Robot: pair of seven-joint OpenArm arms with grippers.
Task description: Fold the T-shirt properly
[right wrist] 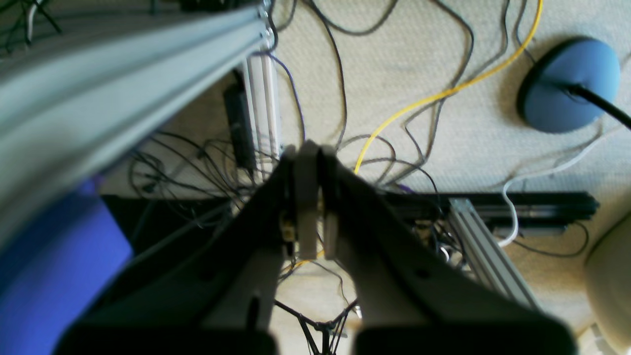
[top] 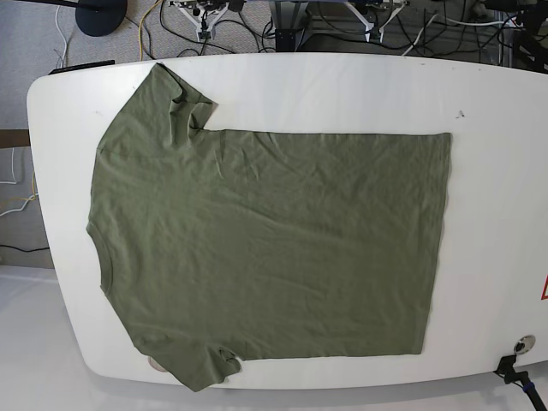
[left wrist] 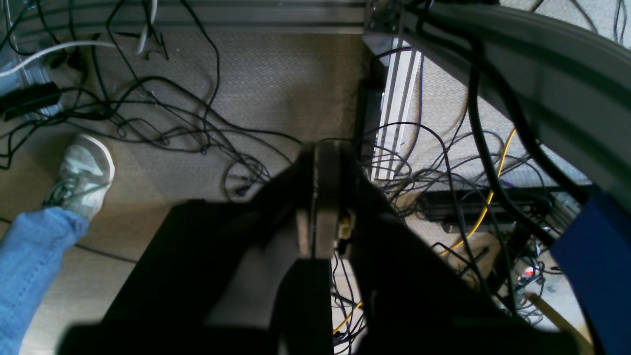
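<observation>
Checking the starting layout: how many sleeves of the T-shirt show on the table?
2. One sleeve lies at the T-shirt's top left corner, near the table's far edge; the other sleeve is at the bottom left, by the near edge.

The T-shirt (top: pixel 265 248) is plain olive green on a white table (top: pixel 488 171). Below, the carpet (left wrist: pixel 276 84) is beige, one cable (right wrist: pixel 434 96) yellow.
</observation>
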